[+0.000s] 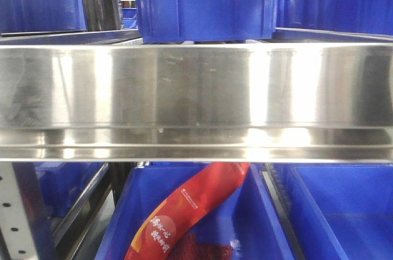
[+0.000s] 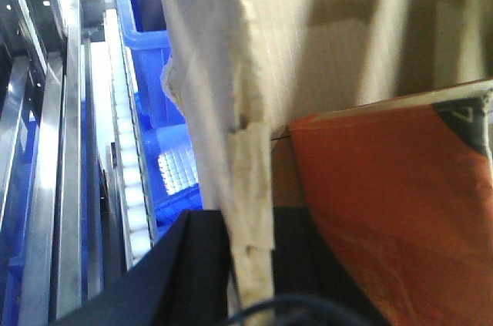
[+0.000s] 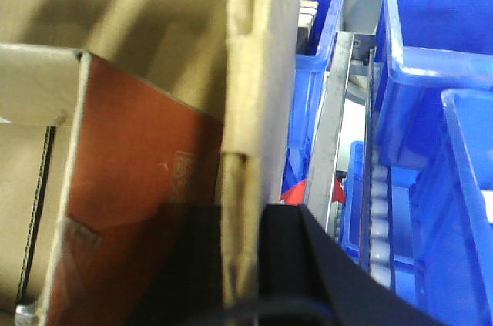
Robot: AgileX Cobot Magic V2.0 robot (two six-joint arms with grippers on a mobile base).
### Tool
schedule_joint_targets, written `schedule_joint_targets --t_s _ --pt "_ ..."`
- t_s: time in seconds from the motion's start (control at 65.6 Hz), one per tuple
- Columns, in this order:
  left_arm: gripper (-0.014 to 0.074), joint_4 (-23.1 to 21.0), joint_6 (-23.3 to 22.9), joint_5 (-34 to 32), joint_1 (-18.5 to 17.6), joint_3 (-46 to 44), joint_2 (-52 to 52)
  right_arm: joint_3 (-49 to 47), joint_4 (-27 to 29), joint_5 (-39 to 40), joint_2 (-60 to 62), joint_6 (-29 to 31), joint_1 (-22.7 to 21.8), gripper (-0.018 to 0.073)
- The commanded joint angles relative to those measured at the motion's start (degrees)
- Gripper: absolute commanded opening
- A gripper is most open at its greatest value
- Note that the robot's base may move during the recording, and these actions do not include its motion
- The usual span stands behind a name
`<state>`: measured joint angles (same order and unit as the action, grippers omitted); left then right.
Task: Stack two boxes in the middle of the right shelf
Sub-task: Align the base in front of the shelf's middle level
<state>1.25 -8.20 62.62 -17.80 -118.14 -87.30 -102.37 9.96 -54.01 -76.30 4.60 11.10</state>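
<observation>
Both arms look mid-carry w/ the large carton (image 2: 216, 72). The left end effector (image 2: 248, 276) sits astride one upright wall of it, one black finger outside and the other inside, so it reads as pinched shut on the cardboard right where the tape strip (image 2: 250, 187) runs down the edge. The right end effector (image 3: 245, 272) does the same on the opposite wall. Prob the reason for the two-sided grip: the carton is wide and floppy, so one arm per wall keeps it level. The red-printed box (image 2: 400, 210) sits inside the carton, pressed up against the wall on each wrist view, so the two boxes ride together as one load. Whether it rests on the carton floor can't be told. Pose-wise, each wrist cam looks along its carton wall; the arms themselves are out of shot. Outside the carton, on both flanks, are blue bins (image 3: 431, 48) and metal rails. The front cam shows no carton at all, just the right shelf (image 1: 196, 88) lip across the frame w/ a red pouch (image 1: 196, 204) in a bin under it. So imo the load hasn't reached the tier yet.
</observation>
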Motion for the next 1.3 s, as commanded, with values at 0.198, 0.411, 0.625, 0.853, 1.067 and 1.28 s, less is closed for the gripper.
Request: schedule_joint_targets --t_s 0.198,0.411,0.625,0.853,1.067,1.28 --pt "-0.0111 4.51 0.82 -2.29 0.48 -0.76 0.62 -0.87 -3.17 3.08 0.98 0.35 -0.68 -0.0153" --pt "-0.0111 4.51 0.82 -2.29 0.48 -0.76 0.62 -0.87 -3.17 3.08 0.98 0.35 -0.68 -0.0153" --pt "-0.0111 4.51 0.82 -2.29 0.48 -0.76 0.62 -0.87 -3.17 3.08 0.98 0.35 -0.68 -0.0153" --pt "-0.0111 4.51 0.82 -2.29 0.48 -0.76 0.62 -0.87 -3.17 3.08 0.98 0.35 -0.68 -0.0153" --pt "-0.0111 4.51 0.82 -2.29 0.48 -0.76 0.62 -0.87 -3.17 3.08 0.98 0.35 -0.68 -0.0153" --pt "-0.0111 4.5 0.82 -3.14 0.48 -0.76 0.62 -0.87 -3.17 3.08 0.98 0.35 -0.68 -0.0153"
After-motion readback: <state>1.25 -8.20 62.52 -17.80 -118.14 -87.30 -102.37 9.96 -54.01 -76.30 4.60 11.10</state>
